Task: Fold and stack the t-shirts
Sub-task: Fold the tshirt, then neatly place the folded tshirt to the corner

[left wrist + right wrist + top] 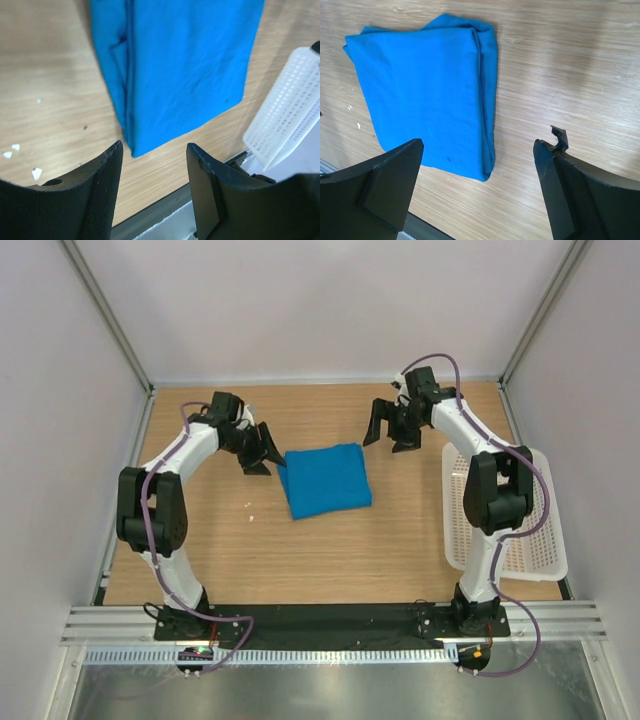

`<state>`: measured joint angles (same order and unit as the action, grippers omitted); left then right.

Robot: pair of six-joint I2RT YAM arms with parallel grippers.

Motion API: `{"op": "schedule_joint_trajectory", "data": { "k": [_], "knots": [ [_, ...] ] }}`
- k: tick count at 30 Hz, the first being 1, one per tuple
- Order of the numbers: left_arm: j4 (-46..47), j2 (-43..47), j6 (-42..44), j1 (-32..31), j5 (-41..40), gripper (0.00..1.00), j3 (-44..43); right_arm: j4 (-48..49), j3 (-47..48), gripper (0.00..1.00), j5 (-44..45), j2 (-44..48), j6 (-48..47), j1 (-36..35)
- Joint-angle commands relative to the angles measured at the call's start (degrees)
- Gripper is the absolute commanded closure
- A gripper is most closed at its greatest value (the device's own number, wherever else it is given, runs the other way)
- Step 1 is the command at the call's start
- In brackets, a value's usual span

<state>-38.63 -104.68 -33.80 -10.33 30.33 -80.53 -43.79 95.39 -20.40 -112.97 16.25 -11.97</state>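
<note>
Nearest the lens in the left wrist view, the left gripper point(154, 147) is seen with its black fingers point(100, 200) parted to a moderate gap and nothing held between them. A corner of the folded t-shirt point(185, 65) points toward that gap but is not clamped. From the overhead camera the left gripper point(265, 462) is seen just beside the t-shirt's point(325, 480) far left corner. It does not touch the cloth.

The right gripper point(480, 145) is spread wide and holds nothing; the t-shirt point(420, 90) is seen lying flat beneath and ahead of it. From above, the right gripper point(388, 442) is placed just beyond the t-shirt's far right corner, apart from the cloth.

The bright blue t-shirt is folded into a neat rectangle, slightly turned, with layered fold edges visible along one side. It is laid on a light wooden table point(330, 550) with visible grain. A few small white specks point(250, 505) are scattered on the wood to the left of the t-shirt's near left corner, and they are also seen in the left wrist view point(15, 148).

The table is enclosed by plain white walls point(320, 300) set in aluminium posts point(110, 315), and a metal rail point(330, 625) carrying both arm bases runs along the side nearest the t-shirt's near edge.

A white plastic lattice basket point(520, 550) is set well to the right of the t-shirt, and the right arm is seen crossing its inner side. Part of its perforated wall point(290, 110) is caught in the left wrist view
</note>
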Motion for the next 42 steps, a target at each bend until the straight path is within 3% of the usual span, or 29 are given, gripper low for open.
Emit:
{"op": "schedule_joint_trajectory", "data": {
  "k": [1,5,17,29,39,40,42],
  "knots": [
    [-2.59,5.71,1.81,-0.66,-2.38,0.45,4.13,5.28,-0.73,0.00,-2.62,1.35,-2.01,-0.95],
    [-2.59,11.24,1.02,-1.01,-2.38,0.45,9.41,9.41,1.63,0.00,-4.90,-2.95,-2.45,-1.66],
    [-6.19,24.52,2.07,-0.84,-5.01,0.46,19.27,17.42,4.53,0.22,-10.97,-12.27,-1.66,-1.92],
    [-6.81,23.91,3.92,0.75,-5.02,0.46,19.27,12.07,10.77,0.31,-8.08,-18.51,-6.49,-3.85],
    [-5.67,21.80,3.92,1.10,-3.52,0.46,19.62,9.25,10.78,0.47,-5.00,-19.84,-8.43,-6.23],
    [-5.58,21.80,4.09,1.10,-3.43,0.46,19.88,8.64,10.95,0.54,-3.95,-19.92,-8.60,-6.49],
    [-5.49,21.89,4.27,1.27,-3.34,0.46,20.67,7.85,10.95,0.59,-3.42,-19.92,-8.78,-6.66]
  ]
}}
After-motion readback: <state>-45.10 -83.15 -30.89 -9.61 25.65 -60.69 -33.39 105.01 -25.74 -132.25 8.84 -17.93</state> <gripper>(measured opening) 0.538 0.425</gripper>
